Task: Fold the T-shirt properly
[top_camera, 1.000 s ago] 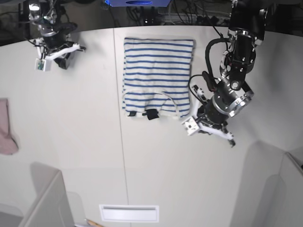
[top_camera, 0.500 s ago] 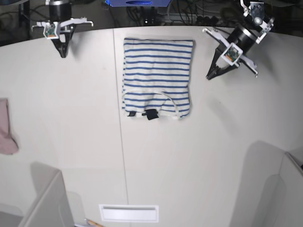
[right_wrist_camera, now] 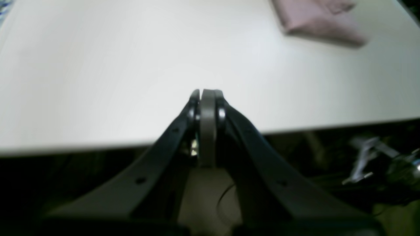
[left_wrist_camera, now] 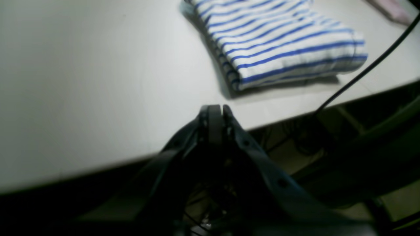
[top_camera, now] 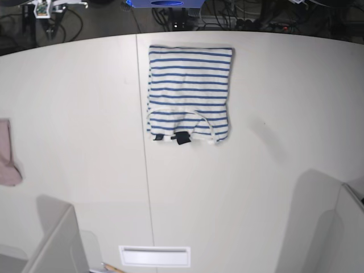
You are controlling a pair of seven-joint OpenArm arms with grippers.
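Observation:
The T-shirt, white with blue stripes, lies folded into a compact rectangle at the back middle of the table, dark label tags at its near edge. It also shows in the left wrist view as a thick folded stack. My left gripper is shut and empty, held back over the table's far edge, apart from the shirt. My right gripper is shut and empty, also over the table's edge. In the base view only a bit of the right arm shows at the top left.
A small pinkish cloth lies at the table's left edge, seen too in the right wrist view. A black cable hangs near the shirt. Grey panels stand at the front corners. A white slot sits at the front.
Both arms have drawn back from the table to beyond its far edge. The left arm left the shirt's right side. The folded shirt has not moved.

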